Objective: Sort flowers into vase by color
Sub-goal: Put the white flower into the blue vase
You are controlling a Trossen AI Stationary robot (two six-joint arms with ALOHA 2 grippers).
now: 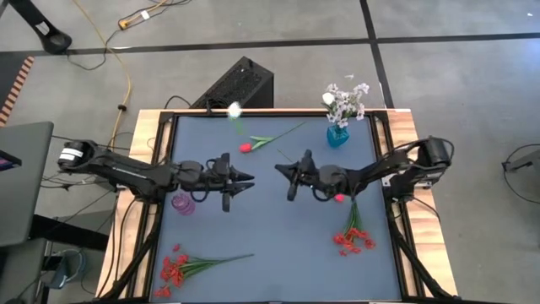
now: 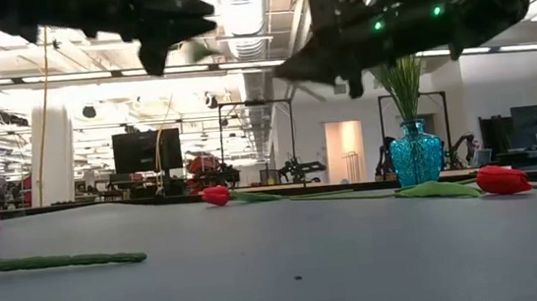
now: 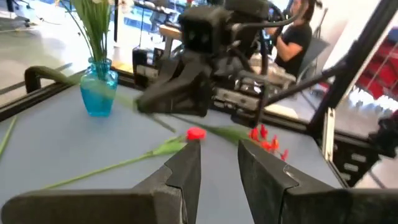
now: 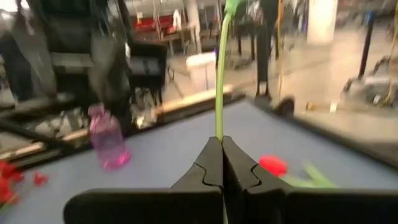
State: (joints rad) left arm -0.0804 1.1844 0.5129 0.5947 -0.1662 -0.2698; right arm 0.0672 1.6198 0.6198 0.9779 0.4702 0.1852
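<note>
My right gripper [image 1: 278, 169] hangs over the middle of the table, shut on the thin green stem of a white flower [image 1: 234, 110]. Its blossom is raised toward the far left and is out of the right wrist view. My left gripper [image 3: 219, 165] faces it from the left, open and empty. One red tulip [image 1: 245, 147] lies flat at the far middle. Another red tulip [image 1: 340, 198] lies under my right arm. The blue vase [image 1: 337, 135] holds white blossoms, and the pink vase [image 1: 182, 203] stands under my left arm. My right gripper pinches the flower's green stem [image 4: 219, 127] between its two shut fingers. The fingers lie level, coming from the table's right, across the stem. The stem rises out of the fingertips, and the flower is lifted clear of the table.
A red blossom cluster [image 1: 173, 270] lies at the near left, its stem [image 2: 52, 261] flat on the mat. Another red cluster [image 1: 354, 241] lies near the right edge. A black box [image 1: 240, 84] stands beyond the far edge. People sit in the room behind.
</note>
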